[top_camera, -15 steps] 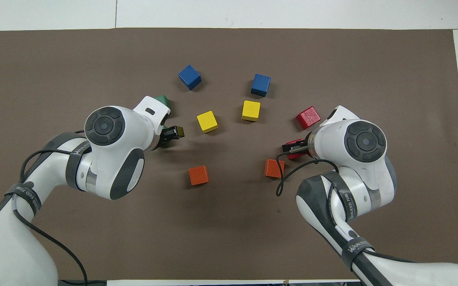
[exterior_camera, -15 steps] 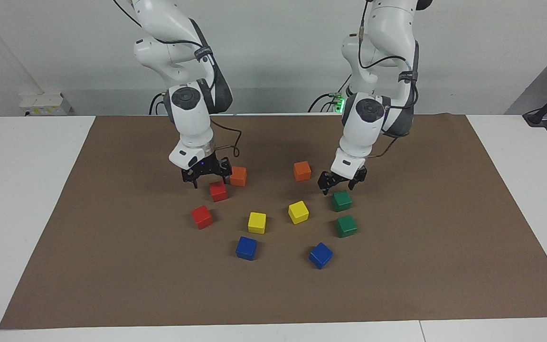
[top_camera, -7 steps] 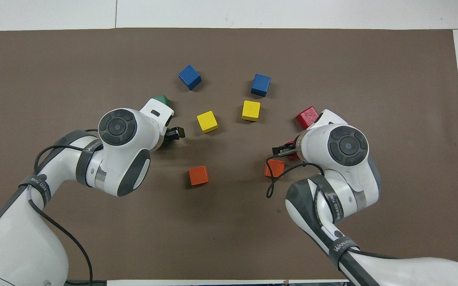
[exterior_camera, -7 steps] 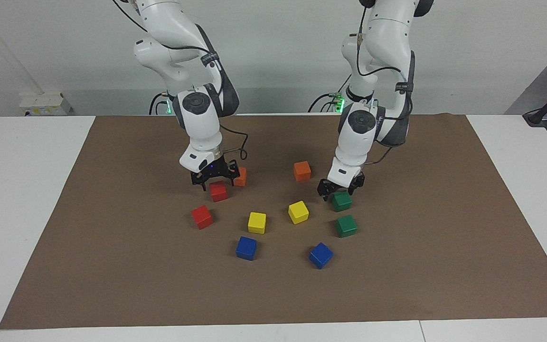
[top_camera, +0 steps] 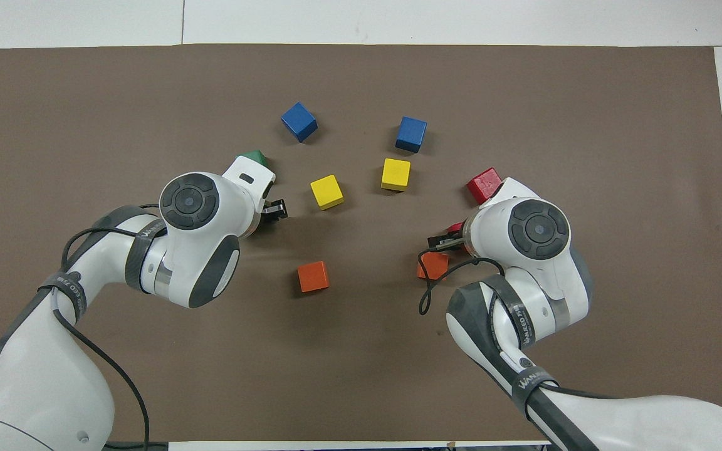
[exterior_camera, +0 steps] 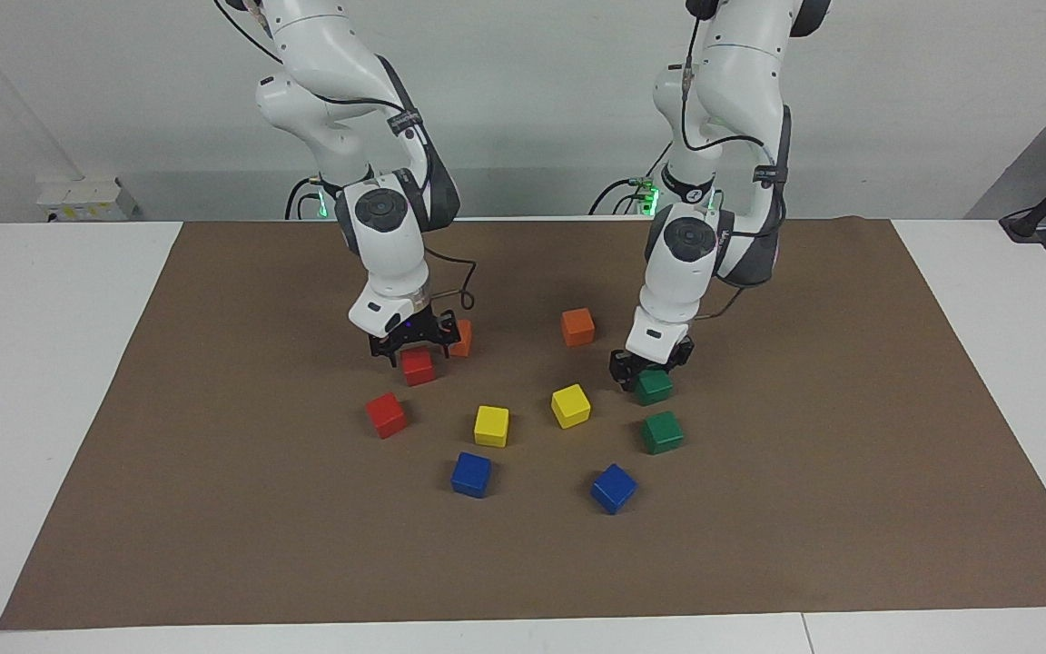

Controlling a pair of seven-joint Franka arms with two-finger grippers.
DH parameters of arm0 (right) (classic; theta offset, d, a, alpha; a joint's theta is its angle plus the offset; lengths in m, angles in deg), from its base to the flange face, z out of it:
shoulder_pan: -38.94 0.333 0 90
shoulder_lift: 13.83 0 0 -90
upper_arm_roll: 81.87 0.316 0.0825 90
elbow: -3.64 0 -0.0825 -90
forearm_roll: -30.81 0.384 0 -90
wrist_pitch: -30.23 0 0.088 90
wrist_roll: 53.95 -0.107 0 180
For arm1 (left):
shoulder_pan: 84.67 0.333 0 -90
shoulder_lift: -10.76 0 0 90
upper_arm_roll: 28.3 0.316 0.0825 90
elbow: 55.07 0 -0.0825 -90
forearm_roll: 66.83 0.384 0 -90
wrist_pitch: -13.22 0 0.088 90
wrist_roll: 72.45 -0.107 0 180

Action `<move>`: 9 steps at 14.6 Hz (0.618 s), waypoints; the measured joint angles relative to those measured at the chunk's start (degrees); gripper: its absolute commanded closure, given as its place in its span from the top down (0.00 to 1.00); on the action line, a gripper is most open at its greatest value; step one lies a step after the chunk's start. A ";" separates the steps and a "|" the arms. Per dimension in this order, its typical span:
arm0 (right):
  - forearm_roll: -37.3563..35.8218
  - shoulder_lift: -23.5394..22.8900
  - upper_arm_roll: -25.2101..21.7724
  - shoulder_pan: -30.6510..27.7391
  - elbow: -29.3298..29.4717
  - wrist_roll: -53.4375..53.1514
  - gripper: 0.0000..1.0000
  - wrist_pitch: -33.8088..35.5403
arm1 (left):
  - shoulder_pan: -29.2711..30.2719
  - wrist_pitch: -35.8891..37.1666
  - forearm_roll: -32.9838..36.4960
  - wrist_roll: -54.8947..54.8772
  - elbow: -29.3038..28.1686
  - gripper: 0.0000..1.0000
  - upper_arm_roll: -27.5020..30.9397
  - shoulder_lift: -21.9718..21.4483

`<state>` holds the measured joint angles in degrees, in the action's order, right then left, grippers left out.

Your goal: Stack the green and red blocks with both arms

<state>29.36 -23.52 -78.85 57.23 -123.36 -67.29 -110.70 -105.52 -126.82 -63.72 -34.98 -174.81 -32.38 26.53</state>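
On the brown mat (exterior_camera: 850,509) nothing's stacked yet: all 4 task cubes sit single. L gripper (exterior_camera: 643,371) is down at the nearer green cube (exterior_camera: 655,386), looks to be closing on it but can't tell if gripped; other green (exterior_camera: 663,432) just beside. R gripper (exterior_camera: 412,350) spread over nearer red cube (exterior_camera: 418,367); 2nd red (exterior_camera: 386,415) nearby. Both lifts & placings still to do

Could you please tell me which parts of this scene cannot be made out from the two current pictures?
- Overhead view: the nearer green block under the left gripper is hidden by the left arm's wrist.
- Overhead view: the nearer red block shows only a sliver beside the right arm's wrist.
- Facing view: one orange block is partly covered by the right gripper.
- Both views: whether either gripper touches its block.
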 measured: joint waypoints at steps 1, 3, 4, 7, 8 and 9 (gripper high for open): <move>0.00 -0.10 0.00 0.00 -0.30 0.00 0.27 -1.17 | -0.01 -0.02 0.05 0.00 0.01 0.00 0.00 0.00; 0.00 -0.14 -0.07 -0.01 -0.89 0.00 0.00 -2.18 | -0.01 -0.07 0.07 0.00 0.01 0.00 0.01 0.00; 0.02 -0.13 -0.17 -0.04 -0.94 -0.02 0.00 -2.15 | -0.01 -0.14 0.07 0.00 0.03 0.00 0.04 0.00; 0.03 -0.05 -0.61 -0.49 0.24 -0.06 0.00 0.39 | 0.37 -0.28 0.13 -0.55 0.60 0.00 0.68 -0.44; 0.03 0.11 -0.76 -1.06 1.73 -0.06 0.00 3.03 | 1.32 0.33 0.21 -2.25 0.96 0.00 1.06 -1.21; 0.03 0.31 -0.83 -2.08 3.98 -0.06 0.00 6.48 | 2.99 1.70 0.24 -5.34 1.20 0.00 1.30 -2.45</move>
<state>29.39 -23.21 -79.67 55.15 -119.39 -67.35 -104.22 -102.53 -125.12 -63.48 -40.32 -173.61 -31.09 24.08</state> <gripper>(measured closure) 0.454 0.445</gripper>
